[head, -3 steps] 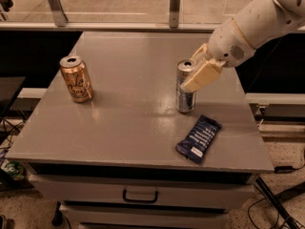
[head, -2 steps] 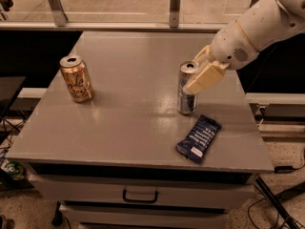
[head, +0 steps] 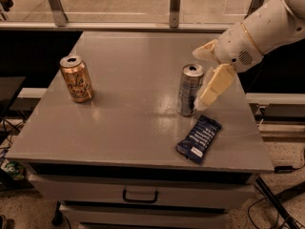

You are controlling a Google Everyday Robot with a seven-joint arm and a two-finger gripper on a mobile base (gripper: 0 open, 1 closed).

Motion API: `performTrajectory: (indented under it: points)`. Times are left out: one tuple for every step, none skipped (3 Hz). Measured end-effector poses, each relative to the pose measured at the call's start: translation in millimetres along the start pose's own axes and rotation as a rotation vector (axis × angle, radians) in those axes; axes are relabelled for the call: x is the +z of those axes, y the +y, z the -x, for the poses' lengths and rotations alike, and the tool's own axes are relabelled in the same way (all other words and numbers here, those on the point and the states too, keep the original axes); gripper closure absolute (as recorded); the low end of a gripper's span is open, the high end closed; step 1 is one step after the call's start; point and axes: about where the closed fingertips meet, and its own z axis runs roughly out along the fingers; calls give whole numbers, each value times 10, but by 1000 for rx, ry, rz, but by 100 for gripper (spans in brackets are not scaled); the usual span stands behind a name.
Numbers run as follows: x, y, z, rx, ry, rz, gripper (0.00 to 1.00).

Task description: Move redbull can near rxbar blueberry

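The redbull can (head: 189, 90), slim and silver-blue, stands upright on the grey table (head: 128, 70), right of centre. The rxbar blueberry (head: 198, 138), a dark blue wrapper, lies flat just in front and to the right of the can, a short gap apart. My gripper (head: 206, 78) is open just to the right of the can. One cream finger (head: 213, 86) hangs beside the can's right side and the other (head: 205, 51) sits behind its top. Neither finger holds the can.
A shorter, wider gold can (head: 76, 78) stands upright at the table's left. A railing with posts (head: 175, 6) runs behind the table. A drawer with a handle (head: 140, 195) is under the front edge. The table's right edge is close to the bar.
The gripper has drawn back to the right, off the redbull can; its near finger no longer overlaps the can's top. The can stands slightly to the front and right of where it was.
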Motion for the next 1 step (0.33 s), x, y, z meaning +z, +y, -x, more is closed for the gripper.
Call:
performTrajectory:
  points:
    - [0,0,0,0,0,0,0]
